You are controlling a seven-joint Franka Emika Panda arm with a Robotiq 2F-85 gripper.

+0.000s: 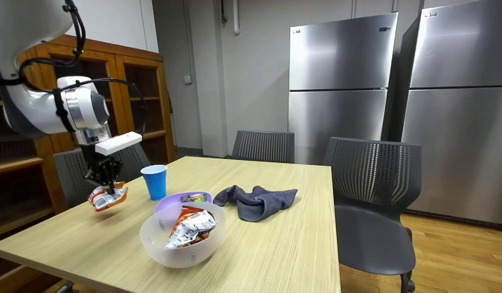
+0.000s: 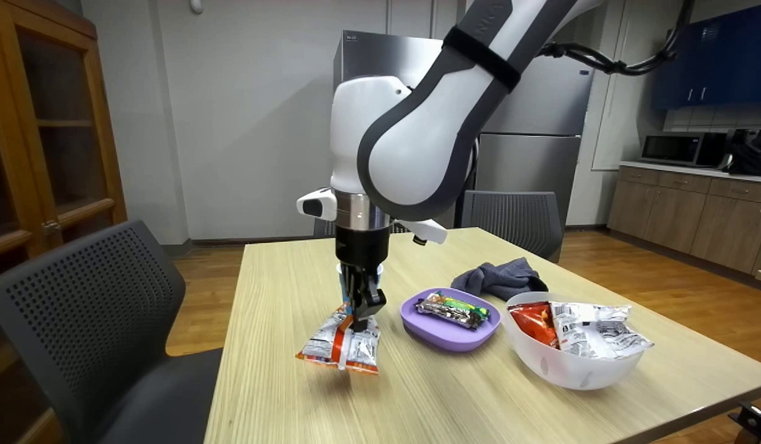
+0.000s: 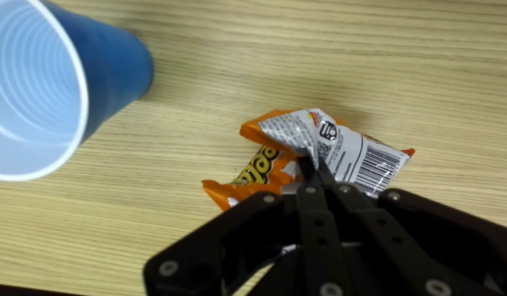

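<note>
Over the pale wood-grain table [image 1: 291,244], near an edge, pinching one orange-and-silver snack bag [image 3: 348,152] with one black gripper [image 3: 313,164], with two jaws pressed together and leaving no gap beyond the fold of foil caught between them. Pointing nearly straight down at the end of one white arm [image 2: 411,154]. Suspending the bag slightly above the wood, judging by the shadow beneath, and showing one barcode [image 3: 379,166] and some yellow lettering [image 3: 259,164] in the wrist view. Counting one blue cup [image 1: 155,185], upright, near the bag but not touching it. Counting also one purple dish [image 2: 451,342], carrying at least one wrapped bar [image 2: 454,308], and one translucent bowl [image 2: 568,373], holding at least two: one red packet [image 2: 534,324] and one mostly silver packet [image 2: 596,333]; not venturing an exact number for either, because of overlap. Spotting one crumpled gray cloth [image 1: 259,201] lying close by the dish. Finding three dark chairs [image 1: 373,175] around the table in both exterior views, two steel refrigerators [image 1: 336,118] standing farther back, one glass-fronted wooden cabinet [image 2: 103,129] along the side, and one microwave [image 2: 670,149] beyond the table in an exterior view.
</note>
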